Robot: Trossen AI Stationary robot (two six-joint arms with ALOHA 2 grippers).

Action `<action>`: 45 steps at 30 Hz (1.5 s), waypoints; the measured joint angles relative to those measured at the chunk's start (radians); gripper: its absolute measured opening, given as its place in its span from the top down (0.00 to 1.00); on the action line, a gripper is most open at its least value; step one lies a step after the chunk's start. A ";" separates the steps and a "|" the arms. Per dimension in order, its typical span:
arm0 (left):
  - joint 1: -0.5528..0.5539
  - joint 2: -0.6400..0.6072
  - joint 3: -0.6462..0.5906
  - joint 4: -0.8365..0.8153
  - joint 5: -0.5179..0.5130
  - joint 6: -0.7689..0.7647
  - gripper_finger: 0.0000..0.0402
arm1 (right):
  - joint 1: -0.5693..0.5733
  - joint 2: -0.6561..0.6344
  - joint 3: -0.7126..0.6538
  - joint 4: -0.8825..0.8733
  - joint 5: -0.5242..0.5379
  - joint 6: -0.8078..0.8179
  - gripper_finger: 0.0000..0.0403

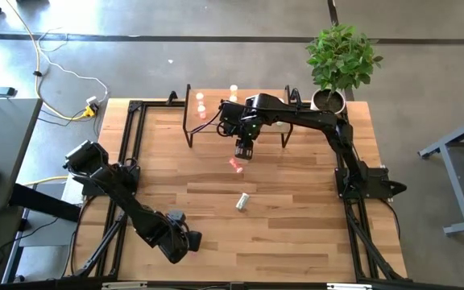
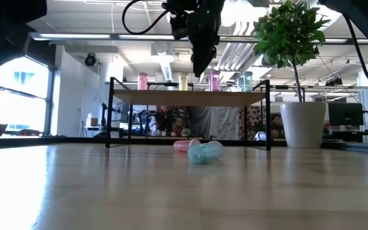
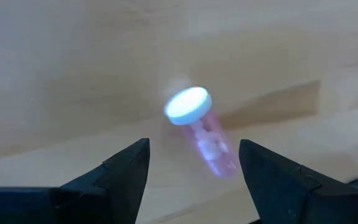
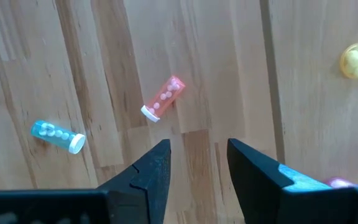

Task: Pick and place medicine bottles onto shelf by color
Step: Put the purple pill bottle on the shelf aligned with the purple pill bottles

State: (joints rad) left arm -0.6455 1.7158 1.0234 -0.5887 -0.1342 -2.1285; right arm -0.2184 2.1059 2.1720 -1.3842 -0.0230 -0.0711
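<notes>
Nearest the low camera you have a pale green bottle (image 2: pixel 205 152) lying on its side on the table (image 1: pixel 280 234), with a red-orange bottle (image 2: pixel 185 145) lying just behind it, nearer the shelf (image 2: pixel 190 98). From above, the two lie apart, the red-orange one close in front of the shelf and the green one further toward the table's middle. Your right gripper (image 1: pixel 243 151) hangs above the red-orange bottle, clear of it; its fingers (image 4: pixel 157 169) stand partly apart and hold nothing. Its wrist camera looks down on both fallen bottles with their white caps. On the shelf top several bottles stand upright in a row: pink (image 2: pixel 143 81), yellow (image 2: pixel 183 82), another pink (image 2: pixel 214 80), and what appears to be a pale green one (image 2: pixel 245 82), though the bright room behind makes that colour uncertain. Your left gripper (image 1: pixel 185 244) sits low near the table's front edge, its fingers (image 3: pixel 124 169) wide apart and empty, with a pink bottle (image 3: pixel 202 131) lying on the wood just ahead of them.
</notes>
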 joint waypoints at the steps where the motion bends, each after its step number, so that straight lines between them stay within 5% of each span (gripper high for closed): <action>1: 0.000 0.006 0.005 -0.004 -0.001 -0.001 0.41 | 0.000 0.000 0.000 0.000 0.000 0.000 0.63; 35: -0.009 0.113 0.017 0.082 0.085 -0.021 0.41 | 0.000 0.000 0.000 0.004 0.000 0.000 0.63; 45: -0.009 0.118 0.015 0.057 0.148 0.087 0.60 | 0.000 0.000 0.000 0.005 0.000 0.000 0.63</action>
State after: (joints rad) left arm -0.6544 1.8336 1.0382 -0.5321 0.0141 -2.0417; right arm -0.2184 2.1059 2.1723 -1.3796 -0.0232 -0.0715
